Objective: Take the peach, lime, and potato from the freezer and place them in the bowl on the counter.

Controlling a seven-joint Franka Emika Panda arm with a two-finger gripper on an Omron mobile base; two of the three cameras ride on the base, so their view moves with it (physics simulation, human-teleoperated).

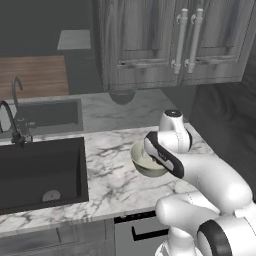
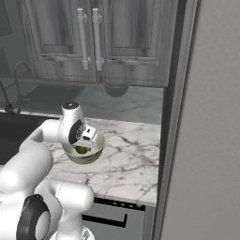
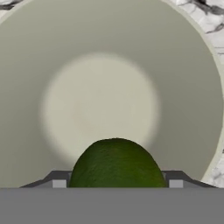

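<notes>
My gripper [image 3: 117,181] is shut on the lime [image 3: 116,164], a round green fruit between the two finger tips. Right below it lies the smooth inside of the pale cream bowl [image 3: 183,87], with nothing else in it. From the right base view the gripper [image 2: 86,140] reaches down into the bowl [image 2: 84,158], and the lime [image 2: 81,150] shows just inside the rim. The bowl [image 1: 142,162] stands on the white marble counter [image 1: 115,175], half covered by my forearm. The grey freezer [image 2: 211,140] door panel rises at the right. The peach and potato are out of view.
A black sink [image 1: 40,170] with a dark tap [image 1: 12,127] is set into the counter to the left. A dark grey reflection of the bowl [image 2: 115,89] shows at the back under the wood-grain cabinets [image 2: 93,37]. Bare marble lies between the bowl and the freezer.
</notes>
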